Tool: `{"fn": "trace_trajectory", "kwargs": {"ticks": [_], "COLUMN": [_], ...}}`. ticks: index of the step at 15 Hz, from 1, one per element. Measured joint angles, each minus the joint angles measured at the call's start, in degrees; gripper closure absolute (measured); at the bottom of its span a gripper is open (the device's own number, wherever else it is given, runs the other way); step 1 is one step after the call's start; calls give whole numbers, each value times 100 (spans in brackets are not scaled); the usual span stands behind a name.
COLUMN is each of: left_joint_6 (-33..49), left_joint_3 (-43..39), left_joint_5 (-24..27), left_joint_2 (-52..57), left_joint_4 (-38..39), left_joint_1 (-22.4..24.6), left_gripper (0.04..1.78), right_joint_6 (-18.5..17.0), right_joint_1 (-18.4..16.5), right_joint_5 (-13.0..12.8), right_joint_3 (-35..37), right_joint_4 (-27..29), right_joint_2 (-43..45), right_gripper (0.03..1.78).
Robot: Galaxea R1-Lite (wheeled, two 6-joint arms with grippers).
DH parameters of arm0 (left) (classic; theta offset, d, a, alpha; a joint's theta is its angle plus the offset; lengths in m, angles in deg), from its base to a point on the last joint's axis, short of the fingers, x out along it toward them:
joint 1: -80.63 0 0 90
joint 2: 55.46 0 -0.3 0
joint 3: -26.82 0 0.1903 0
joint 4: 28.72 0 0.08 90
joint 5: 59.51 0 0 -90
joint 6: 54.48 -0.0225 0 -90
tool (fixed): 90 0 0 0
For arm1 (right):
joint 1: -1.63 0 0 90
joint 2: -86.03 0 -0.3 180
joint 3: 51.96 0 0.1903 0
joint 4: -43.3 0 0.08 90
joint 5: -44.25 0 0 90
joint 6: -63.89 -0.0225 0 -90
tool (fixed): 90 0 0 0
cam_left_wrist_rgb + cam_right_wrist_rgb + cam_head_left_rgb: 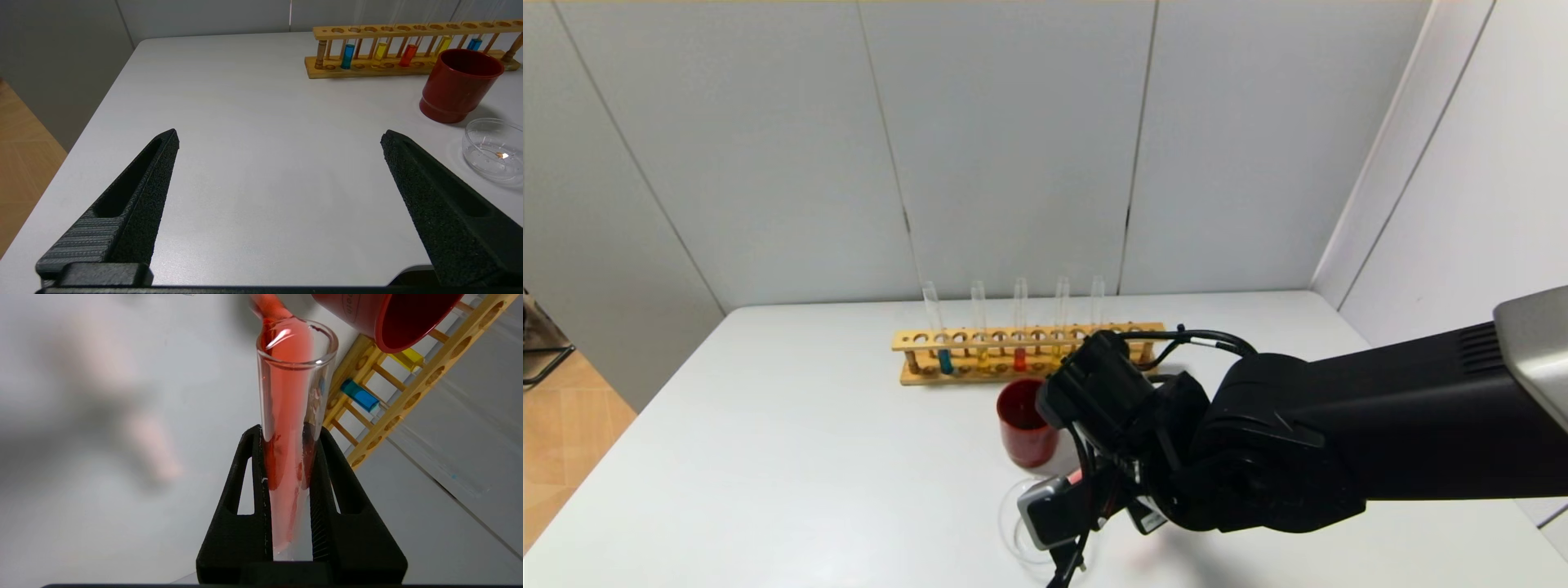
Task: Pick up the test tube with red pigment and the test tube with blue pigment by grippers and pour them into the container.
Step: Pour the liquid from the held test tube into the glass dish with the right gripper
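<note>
My right gripper [288,433] is shut on the test tube with red pigment [290,396], which is tipped over. Red liquid runs along the glass and leaves its mouth. In the head view this gripper [1094,490] hangs over the clear low container [1013,531] at the table's front; a bit of the red tube [1076,476] shows under the wrist. The test tube with blue pigment [945,361] stands at the left end of the wooden rack [915,339]; it also shows in the left wrist view [347,56]. My left gripper [280,136] is open and empty above bare table, left of the container [494,149].
A dark red cup [1025,429] stands between the rack and the container. The rack also holds two yellow tubes [380,50], an orange-red tube [408,55] and a second blue tube [474,43]. Walls close off the back and right.
</note>
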Motion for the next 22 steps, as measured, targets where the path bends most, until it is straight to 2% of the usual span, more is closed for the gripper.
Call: {"fn": "trace_trajectory", "kwargs": {"ticks": [8,13,19,22], "left_joint_6": [-2,-5,-2,2], "left_joint_3": [0,0,-2,-2], "left_joint_5": [2,0,0,5], "left_joint_2": [0,0,0,0], "left_joint_4": [0,0,2,0], "left_joint_1": [0,0,0,0], "left_gripper": [7,7,7,7], "right_joint_6": [13,20,15,15], "right_joint_1": [18,18,93,118], "right_joint_5": [-9,-196,-234,-391], "right_joint_3": [-204,-809,-1245,-1540], "right_joint_4": [173,883,1237,1609], "right_joint_2": [-154,-280,-512,-573], "right_gripper": [146,146,146,146]}}
